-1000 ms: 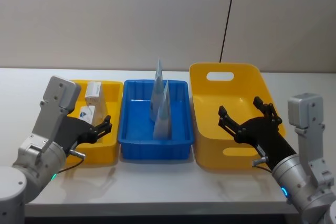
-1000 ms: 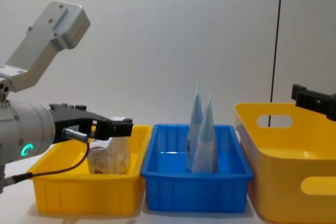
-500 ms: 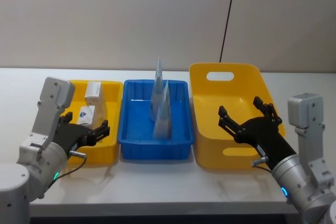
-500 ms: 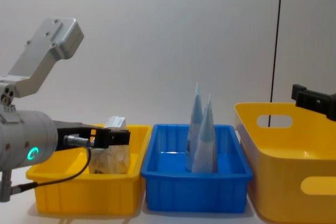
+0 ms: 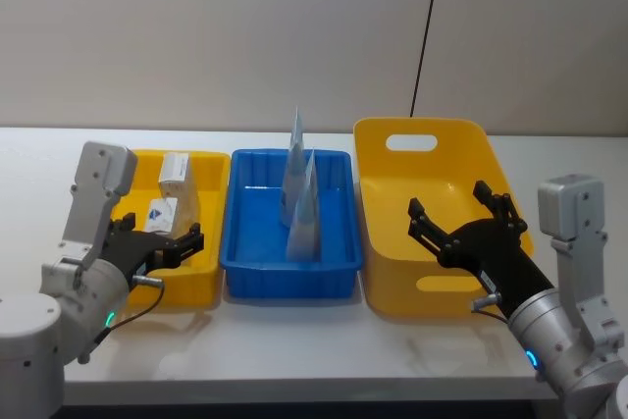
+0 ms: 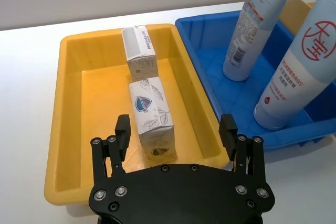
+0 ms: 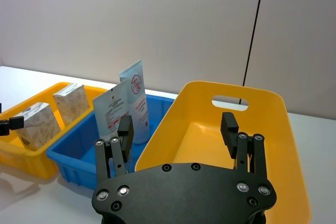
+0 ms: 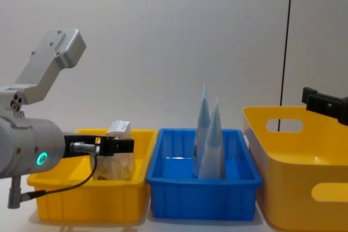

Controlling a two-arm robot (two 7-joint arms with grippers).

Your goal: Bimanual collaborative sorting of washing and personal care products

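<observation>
My left gripper [image 6: 175, 124]: fingers spread, at near end of small yellow bin [image 6: 71, 87]. White leaf-print pack [image 6: 149, 111] lies inside, just ahead between fingers, long axis pointing away; height gap hard to judge. Right gripper [image 7: 177, 121] spread over large yellow bin [image 7: 273, 150], farther off.

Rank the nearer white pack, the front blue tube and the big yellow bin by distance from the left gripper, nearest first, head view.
1. Nearer white pack, in the small yellow bin ahead of the left gripper.
2. Front blue tube, in the middle blue bin.
3. Big yellow bin, far right.
</observation>
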